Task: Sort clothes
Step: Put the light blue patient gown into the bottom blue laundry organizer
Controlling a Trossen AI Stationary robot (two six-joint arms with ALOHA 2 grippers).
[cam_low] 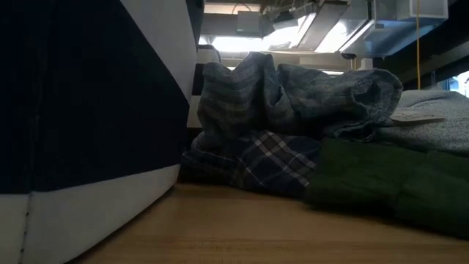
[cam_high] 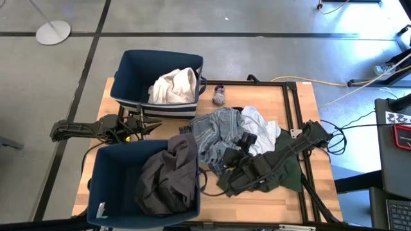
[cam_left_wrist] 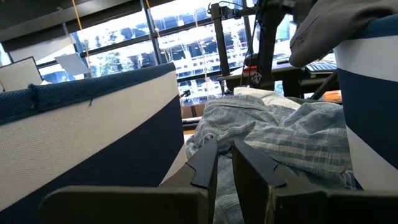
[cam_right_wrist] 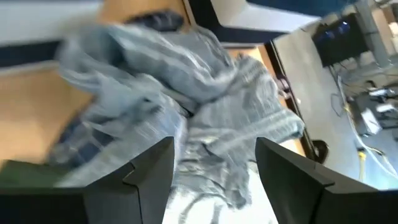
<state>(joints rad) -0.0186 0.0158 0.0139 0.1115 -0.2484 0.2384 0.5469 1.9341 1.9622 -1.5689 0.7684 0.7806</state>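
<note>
Crumpled grey-blue striped shirt (cam_right_wrist: 205,93) lies heaped before the wide-spread right gripper (cam_right_wrist: 214,165); at nine o'clock the left gripper (cam_high: 149,128) waits, fingers nearly closed.

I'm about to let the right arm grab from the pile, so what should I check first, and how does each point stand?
1. Right pincer open: ok.
2. Right pincer over the grey-blue striped garment: ok.
3. Left pincer parked between the two bins, away from the pile: ok.
4. Far bin holds only the white garment: ok.
5. Dark grey garment fully inside the near bin: not ok, it drapes over the rim.
6. Sock apart from the pile: ok.
</note>
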